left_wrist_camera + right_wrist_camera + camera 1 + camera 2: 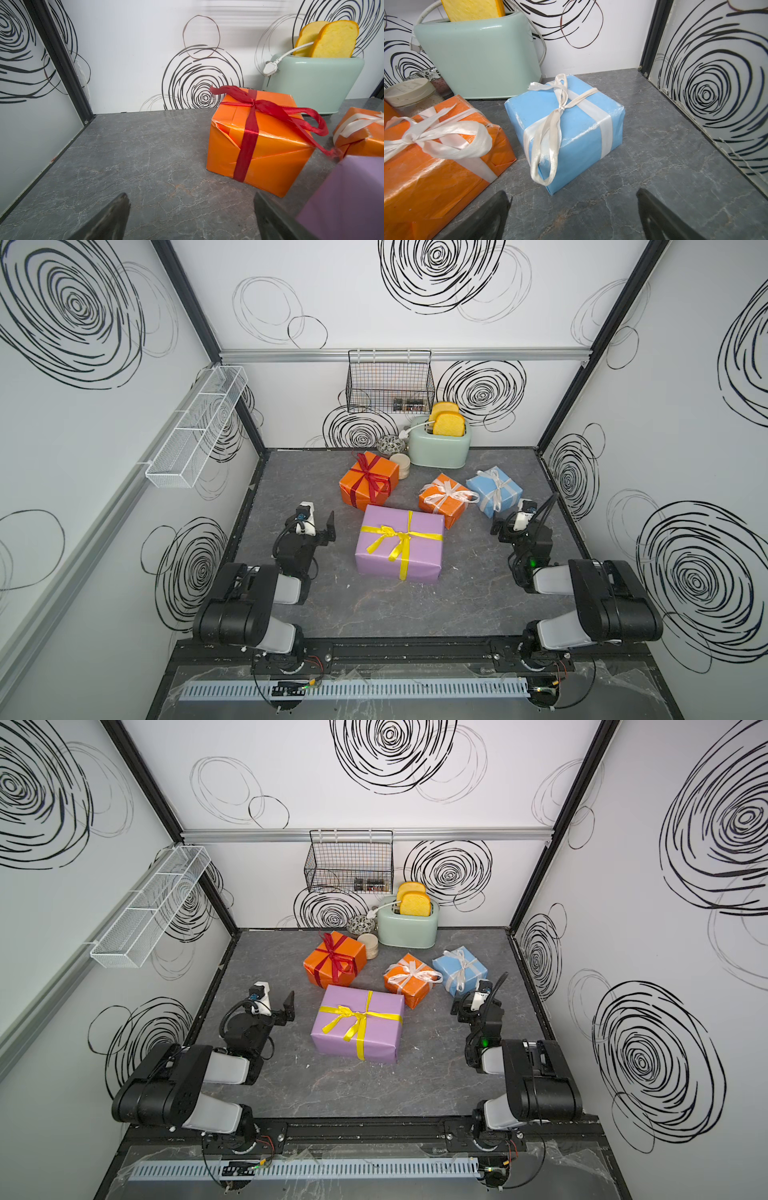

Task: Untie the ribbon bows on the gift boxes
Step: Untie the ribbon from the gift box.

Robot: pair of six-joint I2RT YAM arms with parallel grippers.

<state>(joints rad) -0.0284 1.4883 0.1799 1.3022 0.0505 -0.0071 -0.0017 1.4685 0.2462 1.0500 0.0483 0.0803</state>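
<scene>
Grey marbled tabletop (457,605), closed in by white scribble-patterned walls on three sides. Black wire basket (390,381) hangs on the back wall, white mesh shelf (195,427) on the left wall. All four bows tied. Large lilac paper-wrapped box (419,560) with yellow ribbon bow (395,536) lies centre, between the two arms. Mint-green toaster (440,450) with two yellow bread slices (449,425) stands at the back wall. Medium orange box (384,468) with dark red bow (370,477) sits behind the lilac one. Smaller orange cube (455,512) with white bow (446,493) lies to its right, light-blue cube (478,485) with white bow (494,481) just beside that. Beige-lidded jar (400,464) and patterned bowl (390,444) sit between orange box and toaster. Left hand (190,207): jaws spread wide, empty, low over bare tabletop; medium orange box ahead to its right, lilac corner close alongside. Right hand (572,195): jaws wide apart, empty; blue cube straight ahead, a bow loop hanging down its near side. Open tabletop along the left edge and in front of the lilac box; right wall near the right hand.
</scene>
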